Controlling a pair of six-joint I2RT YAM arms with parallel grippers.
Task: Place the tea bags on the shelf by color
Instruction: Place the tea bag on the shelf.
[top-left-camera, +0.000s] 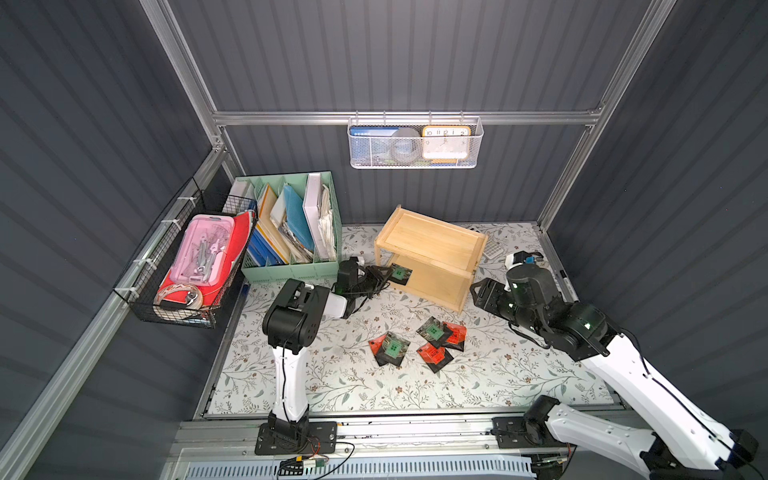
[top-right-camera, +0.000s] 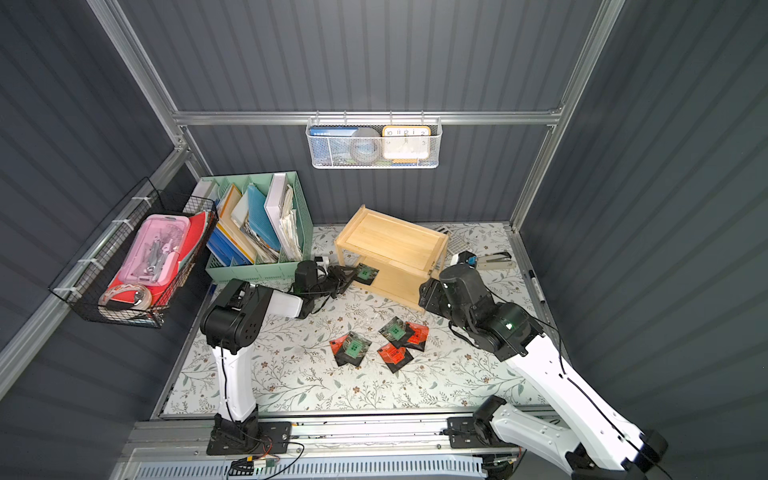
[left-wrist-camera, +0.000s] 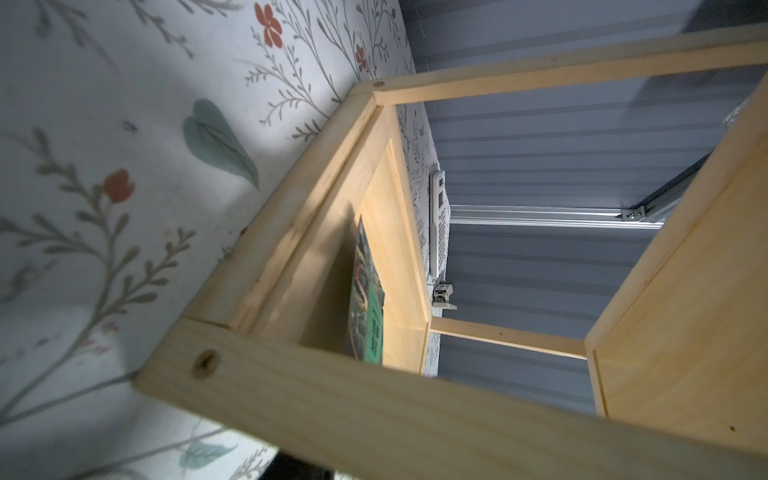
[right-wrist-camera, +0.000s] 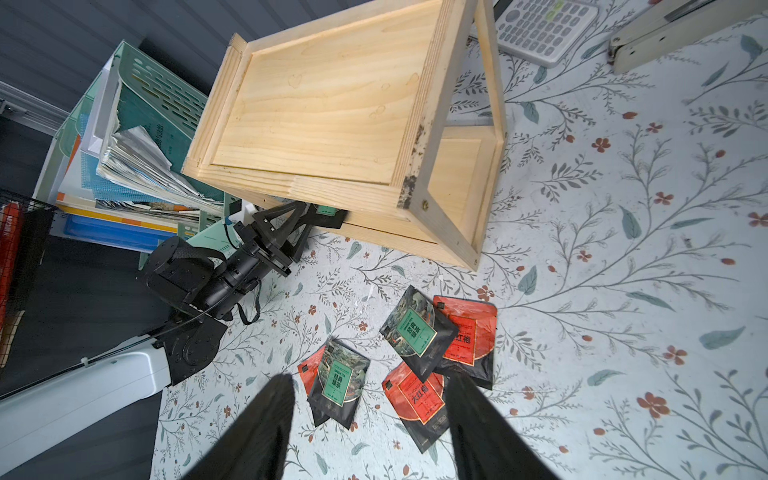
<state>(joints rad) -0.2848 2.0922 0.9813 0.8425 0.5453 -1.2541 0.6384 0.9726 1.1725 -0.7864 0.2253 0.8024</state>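
Left fingers (right-wrist-camera: 296, 208): parted, tips at the left front corner of the shelf (top-left-camera: 432, 239), aimed into its lower tier. The placed green sachet (top-left-camera: 401, 273) lies flat on that tier, straight ahead of the tips; its near corner seems to overhang the front rim. Whether a pad touches it: cannot tell. The left wrist view shows the sachet edge-on on the lower board and none of the fingers.

Right fingers (right-wrist-camera: 266, 419): spread wide, empty, near the shelf's right end, pointing down toward the pile.

Other five sachets: a loose cluster on the bench (top-left-camera: 332, 386), in front of the shelf, between the arms.
- Left-hand green sachet (top-left-camera: 392, 347) lies on the buried red sachet (top-left-camera: 375, 345).
- Right-hand green sachet (top-left-camera: 434, 330) overlaps the rear red sachet (top-left-camera: 455, 334) and the front red sachet (top-left-camera: 435, 355).

Nothing is on the upper tier.

Judgement: one of six is placed. The sachets are square, so there is no long axis to match; they lie at differing angles to the bench front. Both greens sit on top and are free to lift first. The cluster is in the right fingers' line, while the left fingers would have to back out of the shelf first. The shelf's open front faces the left arm, so insertion favours that side.
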